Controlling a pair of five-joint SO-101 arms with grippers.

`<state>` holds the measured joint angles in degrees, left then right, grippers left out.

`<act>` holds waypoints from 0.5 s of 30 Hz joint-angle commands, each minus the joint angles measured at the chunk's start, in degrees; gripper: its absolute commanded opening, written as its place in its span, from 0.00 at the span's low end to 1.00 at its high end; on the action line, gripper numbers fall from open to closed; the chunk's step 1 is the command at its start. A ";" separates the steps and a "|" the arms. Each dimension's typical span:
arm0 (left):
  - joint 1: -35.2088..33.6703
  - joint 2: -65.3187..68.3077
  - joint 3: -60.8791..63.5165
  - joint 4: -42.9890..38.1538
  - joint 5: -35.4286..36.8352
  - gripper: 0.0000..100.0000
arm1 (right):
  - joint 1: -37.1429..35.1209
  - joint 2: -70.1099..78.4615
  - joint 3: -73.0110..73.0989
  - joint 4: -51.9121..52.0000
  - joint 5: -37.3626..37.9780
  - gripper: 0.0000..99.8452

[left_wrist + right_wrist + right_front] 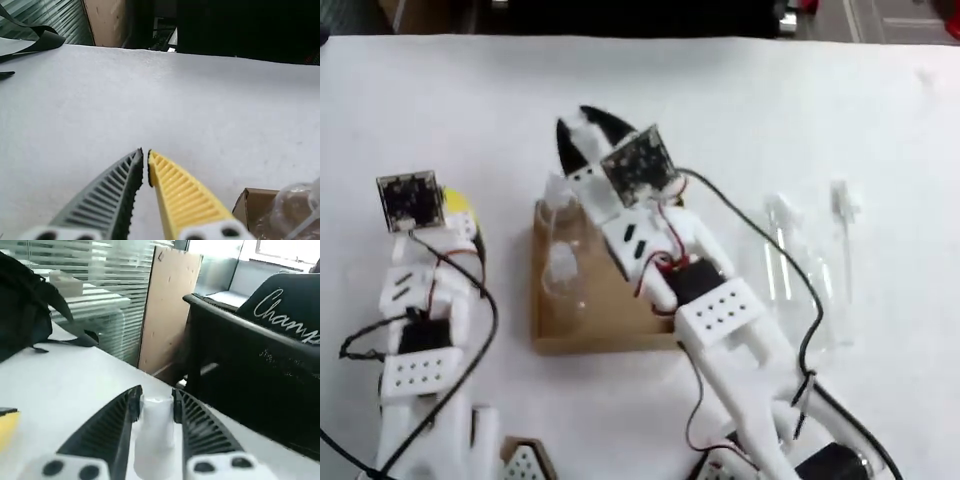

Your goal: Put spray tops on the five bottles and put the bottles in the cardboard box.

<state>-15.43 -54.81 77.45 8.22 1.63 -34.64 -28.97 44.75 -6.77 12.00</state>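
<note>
My right gripper [156, 400] has its black fingers shut on a white spray top [155, 435]. It is held above the far edge of the cardboard box [610, 325], where the right gripper [582, 135] points toward the table's far side. Clear bottles [560, 250] lie in the left part of the box. More clear bottles [790, 265] and a loose spray top [842, 200] lie on the table to the right of the box. My left gripper [145, 162] is shut with nothing between its grey and yellow fingers. That left gripper [455, 205] hovers over the table left of the box.
The white table [770, 110] runs wide behind and beside the box. A corner of the cardboard box [255, 205] and a clear bottle [295, 205] show beside my left gripper. Black cables [470, 300] trail from both arms near the front edge.
</note>
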 commanded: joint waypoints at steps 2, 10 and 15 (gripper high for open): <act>0.48 -0.13 -0.18 -1.49 -0.53 0.02 | -0.31 -0.48 3.43 -6.37 0.44 0.02; 0.48 -0.13 -0.18 -1.49 -0.53 0.02 | -0.40 -0.75 10.11 -13.32 0.44 0.02; 0.48 -0.13 -0.18 -1.49 -0.53 0.02 | -0.31 -0.22 10.29 -13.14 -1.49 0.02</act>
<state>-15.43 -54.81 77.45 8.22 1.63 -34.64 -28.97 55.21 -18.46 12.00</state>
